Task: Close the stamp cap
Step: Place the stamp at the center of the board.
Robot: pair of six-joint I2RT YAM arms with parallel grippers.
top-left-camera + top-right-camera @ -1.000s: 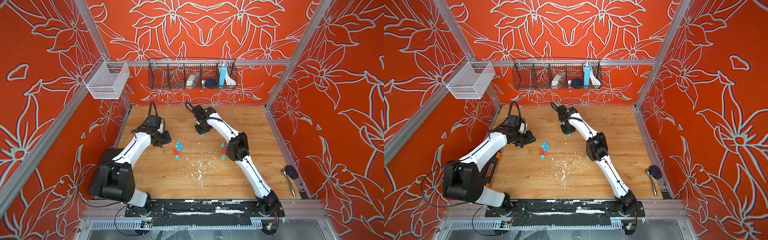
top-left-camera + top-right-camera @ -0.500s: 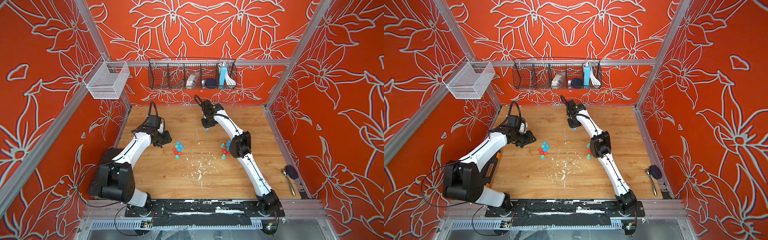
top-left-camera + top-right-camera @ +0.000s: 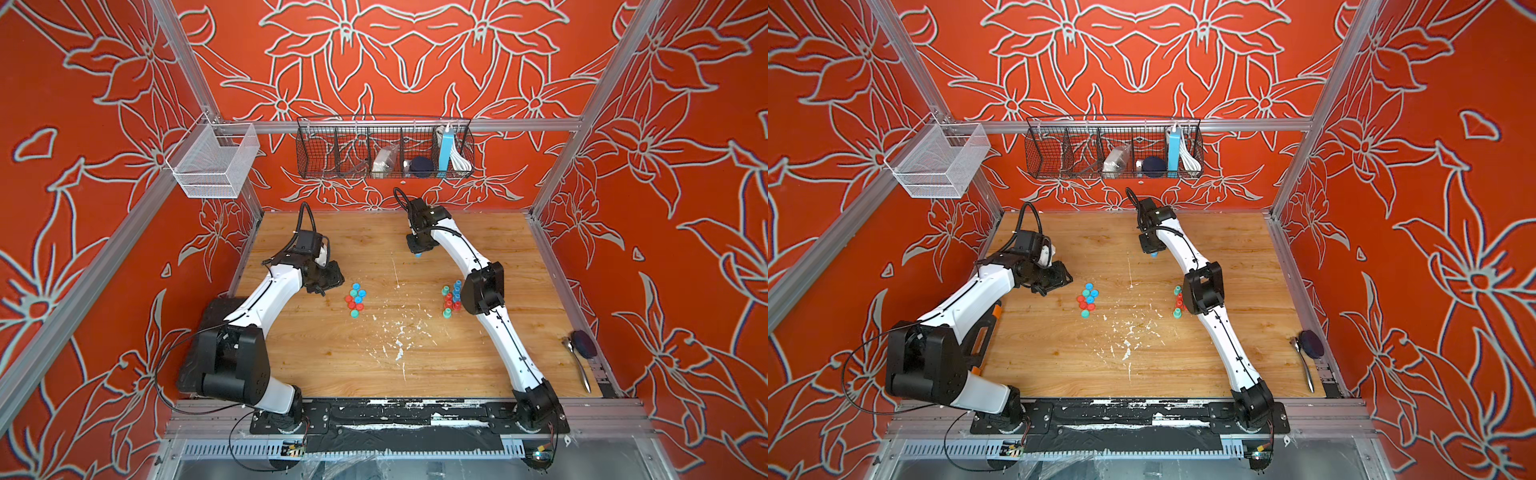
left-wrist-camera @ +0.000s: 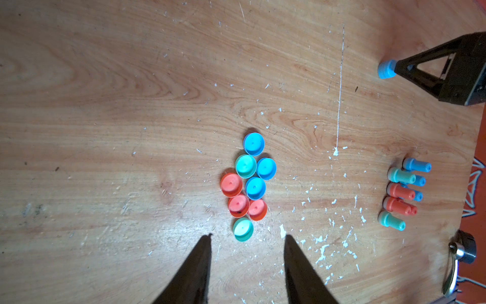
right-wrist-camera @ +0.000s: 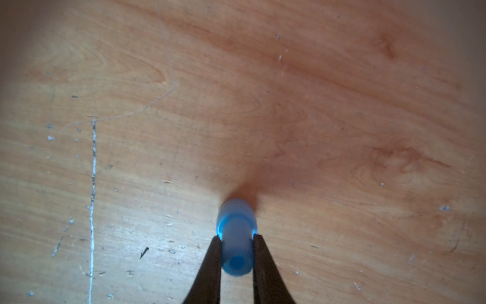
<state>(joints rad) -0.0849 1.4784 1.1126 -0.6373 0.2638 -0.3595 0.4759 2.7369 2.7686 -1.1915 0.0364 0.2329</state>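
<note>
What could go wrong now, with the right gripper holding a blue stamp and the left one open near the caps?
1. The right gripper pinches the blue stamp only at its narrow handle, so pressing a cap on may tilt it or let it slip.
2. The caps lie packed and touching, so the open left gripper may push the neighbours when it takes one.

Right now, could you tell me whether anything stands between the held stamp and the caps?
Nothing visible does. Only bare table lies between the stamp in the right gripper and the caps; the open left gripper hovers beyond the caps, off that path.
</note>
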